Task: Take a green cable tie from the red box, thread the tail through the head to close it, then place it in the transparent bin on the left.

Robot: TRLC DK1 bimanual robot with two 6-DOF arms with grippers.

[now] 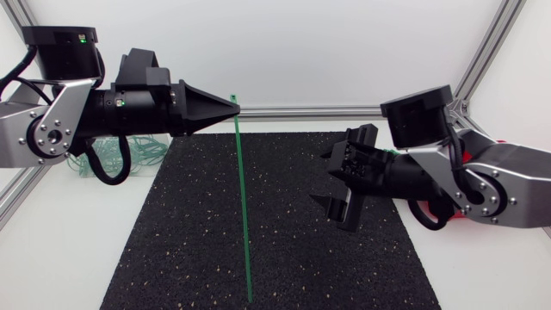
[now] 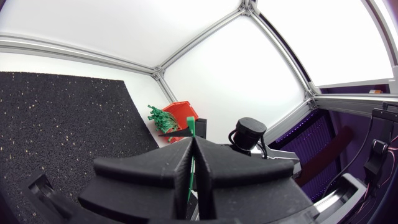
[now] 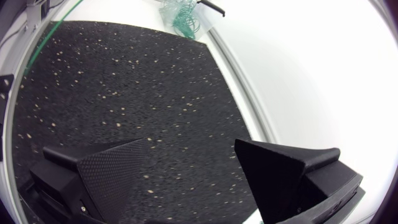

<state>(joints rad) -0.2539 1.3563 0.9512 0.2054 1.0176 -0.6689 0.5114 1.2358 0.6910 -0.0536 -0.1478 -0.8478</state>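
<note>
bin [image 1: 142,153]: far left, behind the left arm, apart from the tie in hand; green ties lie inside.
left gripper [image 1: 234,107]: fingers clenched on the tie [image 1: 243,207] right at its head end; the head pokes out just past the tips.
tie: held over the mat [image 1: 189,250]; the strap runs out straight and the tail end is free, touching nothing I can see.
handling: judged very light, a thin smooth plastic strip. Springy rather than limp, since it keeps a straight line. Likely slick, and it can twist in a pinch.
grasp: take the tail near its tip, flat faces against the pads, so little free length is left to whip when aimed at the head.
right gripper [image 1: 323,179]: fingers spread wide, empty, well apart from the strap.
red box [image 2: 181,112]: far right, green ties bunched in it.
</note>
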